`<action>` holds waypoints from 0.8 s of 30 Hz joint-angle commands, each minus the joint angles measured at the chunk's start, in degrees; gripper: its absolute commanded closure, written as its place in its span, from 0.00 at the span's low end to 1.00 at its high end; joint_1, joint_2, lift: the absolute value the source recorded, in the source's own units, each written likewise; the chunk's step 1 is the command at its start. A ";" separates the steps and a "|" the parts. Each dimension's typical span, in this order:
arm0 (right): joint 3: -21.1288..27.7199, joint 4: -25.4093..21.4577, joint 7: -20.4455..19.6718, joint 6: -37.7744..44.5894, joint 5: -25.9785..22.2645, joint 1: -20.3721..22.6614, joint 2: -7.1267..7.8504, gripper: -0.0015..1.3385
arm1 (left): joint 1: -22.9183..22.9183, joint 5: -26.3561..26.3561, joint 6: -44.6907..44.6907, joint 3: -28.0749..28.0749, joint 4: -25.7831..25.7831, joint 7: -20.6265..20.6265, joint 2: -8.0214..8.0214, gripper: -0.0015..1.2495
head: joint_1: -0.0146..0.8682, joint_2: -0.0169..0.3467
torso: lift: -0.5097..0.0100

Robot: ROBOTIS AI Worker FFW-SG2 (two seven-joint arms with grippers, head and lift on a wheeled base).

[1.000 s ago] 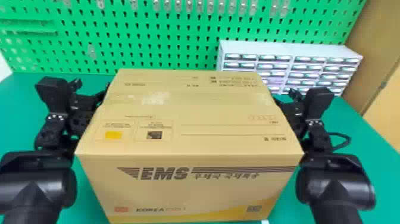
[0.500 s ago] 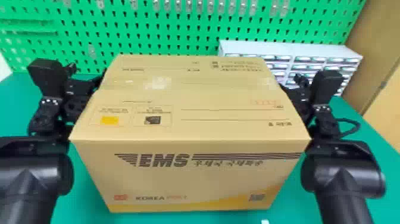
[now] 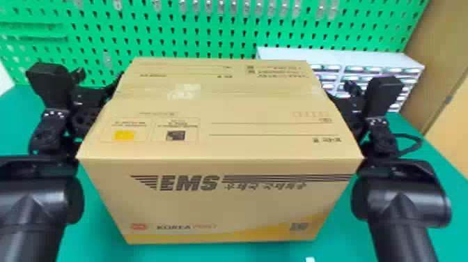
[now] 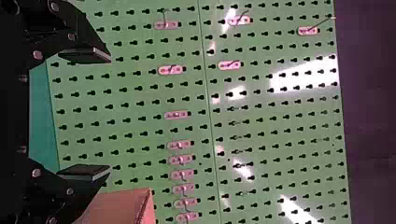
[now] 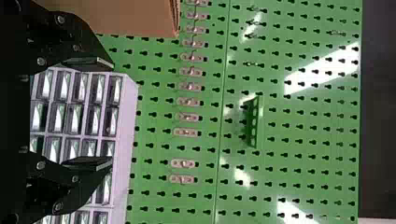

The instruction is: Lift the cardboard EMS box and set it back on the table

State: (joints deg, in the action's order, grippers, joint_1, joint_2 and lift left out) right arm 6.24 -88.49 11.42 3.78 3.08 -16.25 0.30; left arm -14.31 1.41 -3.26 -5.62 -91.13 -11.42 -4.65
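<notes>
The cardboard EMS box (image 3: 216,202) is held level between the two arms, its printed front facing me and its taped top in view; the gap beneath it cannot be judged. Against its left side is my left gripper (image 3: 88,99), and my right gripper (image 3: 346,108) is against the right side, fingertips hidden there. In the left wrist view the left gripper (image 4: 86,113) is open with nothing between its fingers, the box (image 4: 121,207) beside one finger. The right wrist view has the right gripper (image 5: 88,113) open too, with the box (image 5: 130,16) beside one finger.
A green table (image 3: 101,240) lies beneath. Behind the box stands a green pegboard (image 3: 209,38) with small hooks, and at the back right a white drawer cabinet (image 3: 341,57). A black cable loops beside the right arm.
The box has risen in the head view, with more of the pegboard's lower part now covered. Both arms have moved up along with it, still at its sides.
</notes>
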 commanded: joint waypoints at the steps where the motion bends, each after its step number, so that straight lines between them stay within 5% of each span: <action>1: 0.00 -0.01 0.00 0.00 0.00 -0.01 -0.13 0.40 | -0.02 0.00 -0.08 0.00 -0.10 0.00 -0.01 0.33 | 0.78 0.01 | 0.80; 24: 0.08 -0.01 0.00 0.18 0.00 -0.01 -0.13 0.40 | -0.02 0.00 -0.17 -0.09 -0.10 0.00 -0.01 0.33 | 0.78 0.01 | 0.80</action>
State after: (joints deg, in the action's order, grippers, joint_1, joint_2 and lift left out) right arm 6.21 -88.51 11.42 3.87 3.08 -16.26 0.18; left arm -14.33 1.49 -3.34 -5.59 -91.23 -11.42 -4.66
